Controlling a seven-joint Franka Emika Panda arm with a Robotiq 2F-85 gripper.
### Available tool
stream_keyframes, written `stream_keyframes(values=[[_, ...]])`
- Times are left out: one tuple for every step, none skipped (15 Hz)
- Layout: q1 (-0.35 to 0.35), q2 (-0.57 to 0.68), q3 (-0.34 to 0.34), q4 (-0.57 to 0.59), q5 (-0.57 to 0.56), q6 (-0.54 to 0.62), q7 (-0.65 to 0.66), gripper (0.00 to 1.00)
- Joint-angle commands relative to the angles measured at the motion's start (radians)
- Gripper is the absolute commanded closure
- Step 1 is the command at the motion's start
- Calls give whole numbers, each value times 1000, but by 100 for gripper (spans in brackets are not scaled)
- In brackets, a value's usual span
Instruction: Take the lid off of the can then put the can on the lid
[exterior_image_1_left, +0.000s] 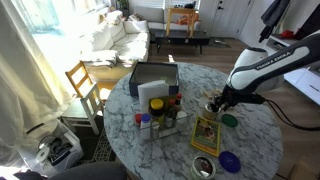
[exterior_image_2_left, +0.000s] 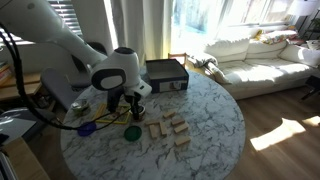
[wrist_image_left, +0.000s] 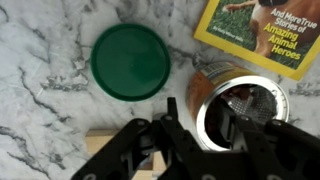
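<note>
The green lid (wrist_image_left: 131, 61) lies flat on the marble table, off the can, and shows in both exterior views (exterior_image_1_left: 230, 120) (exterior_image_2_left: 132, 130). The can (wrist_image_left: 262, 104) stands upright and uncovered just beside it, tan side, silvery rim, dark inside. My gripper (wrist_image_left: 205, 115) comes down on the can's rim from above. One finger is outside the wall on the lid side, the other inside the can, part open astride the wall. In an exterior view the gripper (exterior_image_1_left: 215, 103) covers the can. The can rests on the table.
A yellow book (wrist_image_left: 265, 35) lies next to the can. A blue-purple disc (exterior_image_1_left: 229, 160) and an open round tin (exterior_image_1_left: 203, 167) lie near the table edge. Spice bottles (exterior_image_1_left: 150, 122), a black box (exterior_image_1_left: 155, 80) and wooden blocks (exterior_image_2_left: 170, 130) stand nearby.
</note>
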Motion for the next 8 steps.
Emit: stream_keyframes(values=[[-5,28,17,19,86,14,-4,26],[-5,29,19,22,99,13,-5,17],[-2,32,17,24,104,15,-4,11],[1,33,14,25,103,14,1,33],[2,32,11,26,100,9,1,50],[-1,30,11,27,101,7,-5,50],[-2,29,8,28,97,4,-7,58],[-3,30,8,30,96,1,-9,66]])
